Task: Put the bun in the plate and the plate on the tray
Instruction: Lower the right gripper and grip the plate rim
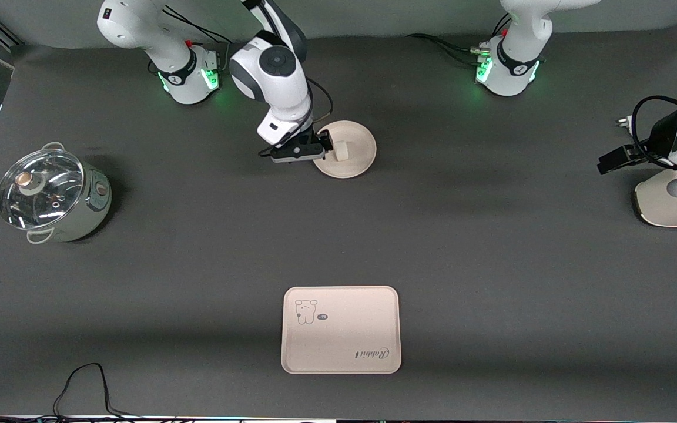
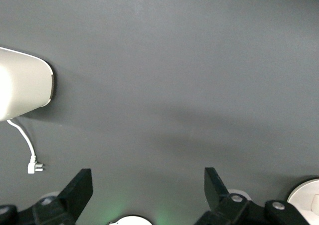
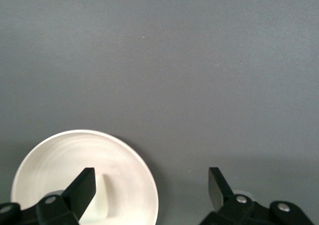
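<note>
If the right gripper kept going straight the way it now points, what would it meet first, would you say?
Probably the plate rim. The right gripper is open, pointing down at the plate's edge, one finger over the plate near the bun, the other over bare table. Depth is unclear, so it may land on the table just beside the rim.

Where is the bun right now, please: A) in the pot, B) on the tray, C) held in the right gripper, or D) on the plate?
D: the bun sits on the plate; the open right gripper is beside it.
</note>
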Robot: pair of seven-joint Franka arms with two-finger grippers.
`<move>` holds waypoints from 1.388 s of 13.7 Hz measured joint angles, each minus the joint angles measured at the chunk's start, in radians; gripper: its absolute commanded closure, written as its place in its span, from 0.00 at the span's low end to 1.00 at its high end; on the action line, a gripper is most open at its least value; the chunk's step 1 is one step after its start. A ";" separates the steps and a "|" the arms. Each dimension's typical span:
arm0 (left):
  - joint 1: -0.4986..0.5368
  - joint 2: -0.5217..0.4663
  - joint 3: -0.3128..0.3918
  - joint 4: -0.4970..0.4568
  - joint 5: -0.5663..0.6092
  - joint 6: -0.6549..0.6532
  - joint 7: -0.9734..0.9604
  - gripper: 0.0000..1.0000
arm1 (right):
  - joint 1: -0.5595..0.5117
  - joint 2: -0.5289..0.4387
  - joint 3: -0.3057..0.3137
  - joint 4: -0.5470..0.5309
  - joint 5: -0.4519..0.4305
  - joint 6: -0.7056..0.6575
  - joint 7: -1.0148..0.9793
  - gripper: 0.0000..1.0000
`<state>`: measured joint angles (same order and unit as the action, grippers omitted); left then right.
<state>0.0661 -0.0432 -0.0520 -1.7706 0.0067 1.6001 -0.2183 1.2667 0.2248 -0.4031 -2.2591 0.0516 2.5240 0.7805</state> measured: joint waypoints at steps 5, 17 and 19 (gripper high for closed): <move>0.000 0.000 0.000 0.000 0.000 -0.010 0.001 0.00 | 0.007 0.088 0.000 -0.048 0.009 0.131 0.004 0.01; 0.001 0.000 0.000 0.000 0.000 -0.021 0.003 0.00 | 0.085 0.164 0.022 -0.050 0.123 0.170 0.009 0.34; 0.001 0.000 0.000 0.000 0.000 -0.021 0.004 0.00 | 0.086 0.177 0.022 -0.050 0.125 0.187 0.010 0.46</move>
<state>0.0671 -0.0432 -0.0520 -1.7707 0.0065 1.5787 -0.2148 1.3525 0.4020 -0.3808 -2.3092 0.1763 2.7106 0.7900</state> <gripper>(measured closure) 0.000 0.339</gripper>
